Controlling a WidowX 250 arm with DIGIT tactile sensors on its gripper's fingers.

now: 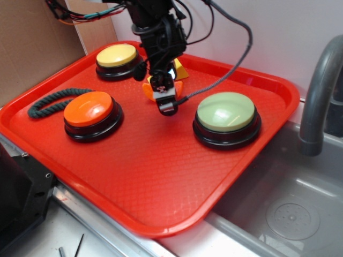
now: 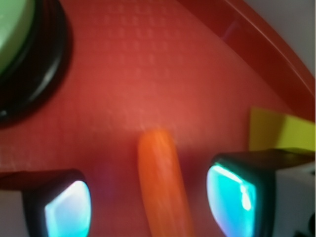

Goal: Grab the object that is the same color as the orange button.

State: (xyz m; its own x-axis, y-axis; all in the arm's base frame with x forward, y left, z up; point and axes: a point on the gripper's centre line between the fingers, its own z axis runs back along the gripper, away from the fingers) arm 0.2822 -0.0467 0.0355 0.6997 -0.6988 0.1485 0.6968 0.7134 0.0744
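Note:
The small orange crescent piece [image 2: 160, 182] lies on the red tray [image 2: 148, 74]. In the wrist view it sits between my two fingers, with a gap on each side. My gripper [image 2: 150, 202] is open around it, pads apart and not touching it. In the exterior view the gripper [image 1: 165, 101] points down at the tray's middle back. The crescent [image 1: 148, 87] peeks out behind the fingers. The orange button [image 1: 89, 108] stands to the left of the gripper on its black base.
A yellow wedge [image 1: 180, 69] lies just behind the gripper and shows at the right of the wrist view [image 2: 281, 131]. A pale green button [image 1: 225, 111] stands right, a yellow button [image 1: 116, 55] back left. A dark rope [image 1: 51, 101] lies far left. A sink [image 1: 289, 209] and faucet [image 1: 316, 91] are at right.

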